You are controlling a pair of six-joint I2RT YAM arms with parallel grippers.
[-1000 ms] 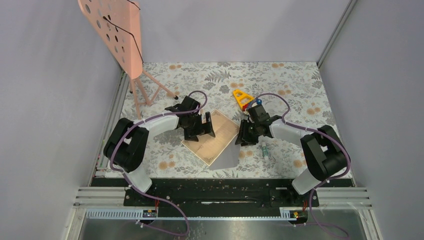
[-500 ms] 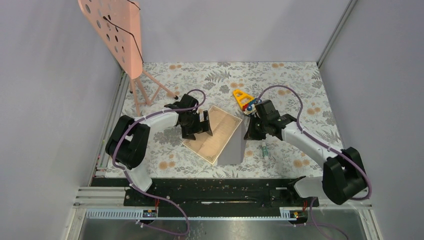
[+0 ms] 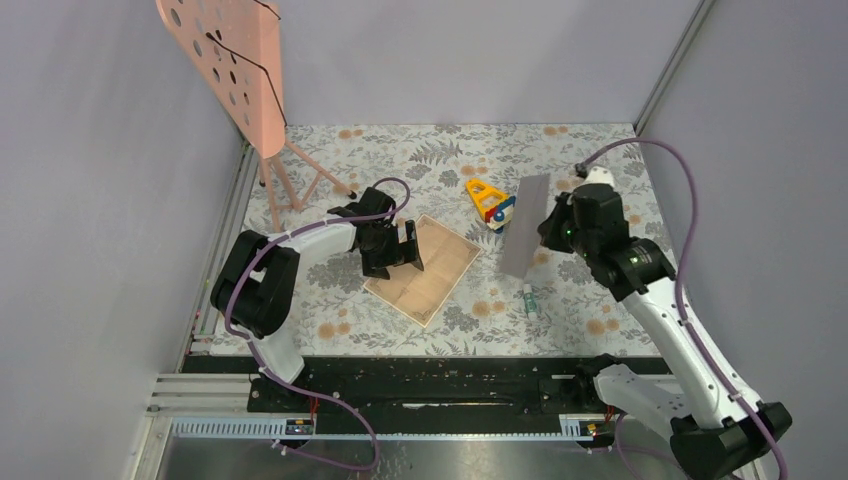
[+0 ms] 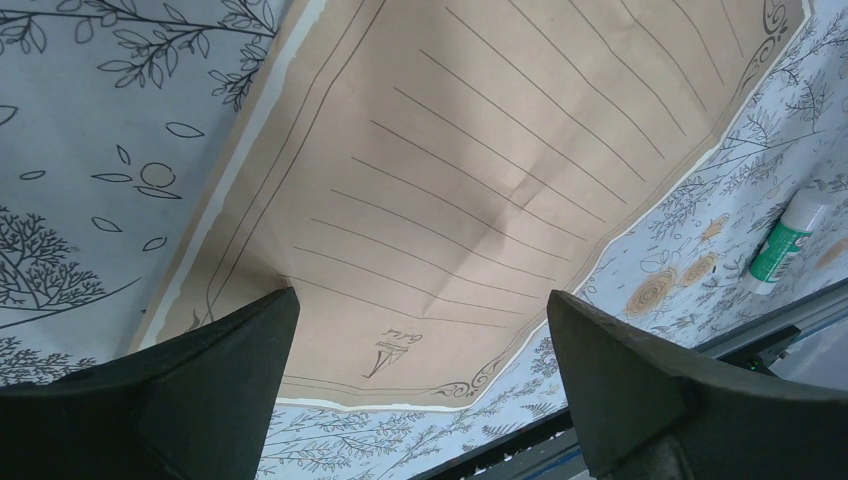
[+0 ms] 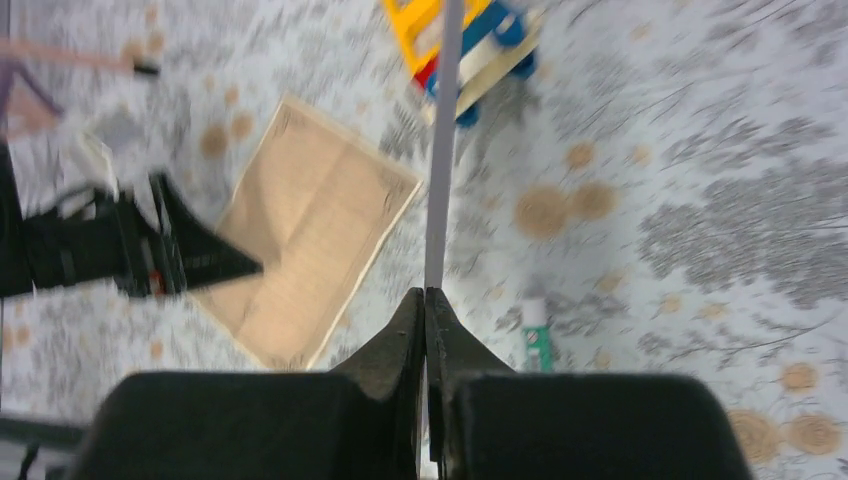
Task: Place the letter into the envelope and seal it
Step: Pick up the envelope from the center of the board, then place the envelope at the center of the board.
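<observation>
Envelope [image 3: 525,225] is hanging above the table [image 3: 600,170], clamped in the right end effector [image 5: 426,300], while the letter [image 3: 435,275] is lying flat under the wide-apart left end effector [image 3: 398,256]; inserting and sealing are waiting.

Letter [image 4: 450,180] — cropped by left wrist view's top.

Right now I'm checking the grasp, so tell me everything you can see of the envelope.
The envelope is a plain grey-lilac paper rectangle, flat and unmarked. It is held up off the table, standing on edge, pinched at one edge by the shut right gripper. The wrist view shows it as a thin edge-on strip. Its flap cannot be made out.
</observation>
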